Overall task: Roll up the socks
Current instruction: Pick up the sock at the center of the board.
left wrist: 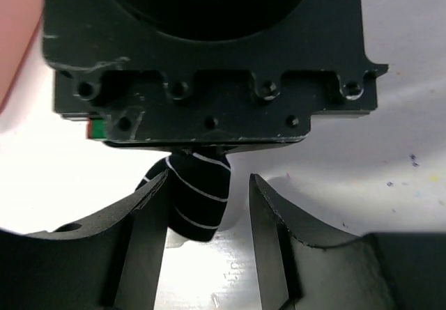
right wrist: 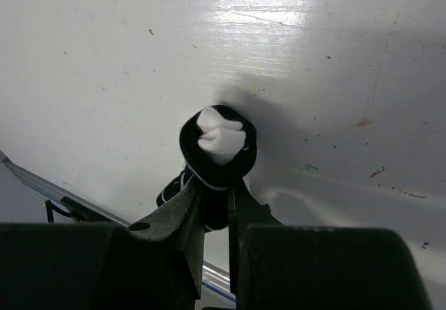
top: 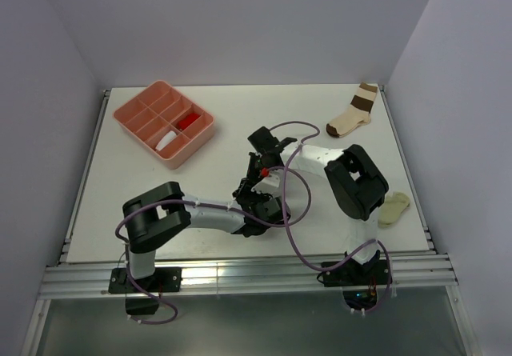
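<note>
Right pincer [right wrist: 216, 191] pinches striped sock [right wrist: 217, 139], long axis pointing straight out from it; left pincer [left wrist: 209, 181] spread.

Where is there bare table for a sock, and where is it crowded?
Free: the far strip between pink tray and banded sock; the near-left stretch between tray and left arm. Crowded: the centre, around the held striped sock.

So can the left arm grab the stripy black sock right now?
Probably yes. The stripy black sock sits right between the left gripper's open fingers, and nothing blocks the way. The right gripper is pinching the sock too, though, so both would be holding it.
</note>
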Controlling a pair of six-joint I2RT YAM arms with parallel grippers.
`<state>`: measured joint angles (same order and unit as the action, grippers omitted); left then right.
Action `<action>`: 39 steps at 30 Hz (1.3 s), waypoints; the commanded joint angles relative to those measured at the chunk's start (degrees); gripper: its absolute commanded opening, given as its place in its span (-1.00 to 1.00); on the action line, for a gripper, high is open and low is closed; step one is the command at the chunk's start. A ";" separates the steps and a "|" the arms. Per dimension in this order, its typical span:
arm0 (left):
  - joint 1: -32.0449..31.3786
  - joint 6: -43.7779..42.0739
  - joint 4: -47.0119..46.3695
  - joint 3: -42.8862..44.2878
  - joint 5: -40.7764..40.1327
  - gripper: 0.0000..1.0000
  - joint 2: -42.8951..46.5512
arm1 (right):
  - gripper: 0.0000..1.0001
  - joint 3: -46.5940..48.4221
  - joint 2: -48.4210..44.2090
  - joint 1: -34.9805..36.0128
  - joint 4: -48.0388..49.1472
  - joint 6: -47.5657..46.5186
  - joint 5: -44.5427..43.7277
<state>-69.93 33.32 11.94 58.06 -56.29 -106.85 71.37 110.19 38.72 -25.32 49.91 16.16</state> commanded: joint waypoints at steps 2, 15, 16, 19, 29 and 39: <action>0.23 3.31 7.91 2.58 -2.77 0.06 -4.59 | -1.00 0.78 3.01 0.57 -4.39 -1.13 -0.52; 2.34 10.18 15.30 2.76 0.73 0.09 -9.61 | -1.00 0.87 3.89 0.48 -3.16 -1.48 3.00; 2.60 10.10 14.69 1.80 1.53 0.07 -9.43 | -1.00 0.35 3.37 0.48 -2.63 -1.48 3.43; 3.13 10.18 13.28 0.13 4.69 -0.17 -9.17 | -1.00 -0.97 2.40 0.13 0.18 -1.22 5.63; 6.47 10.10 10.21 -4.71 12.78 -0.99 -3.99 | -0.92 -5.02 -2.78 -2.24 11.16 -0.07 9.94; 8.05 6.85 7.13 -7.78 16.39 -0.99 6.90 | 0.34 -1.78 -11.05 -9.52 13.55 -1.04 4.67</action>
<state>-63.40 40.10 14.70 53.30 -49.58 -101.78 66.81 104.64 32.97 -12.91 49.71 22.98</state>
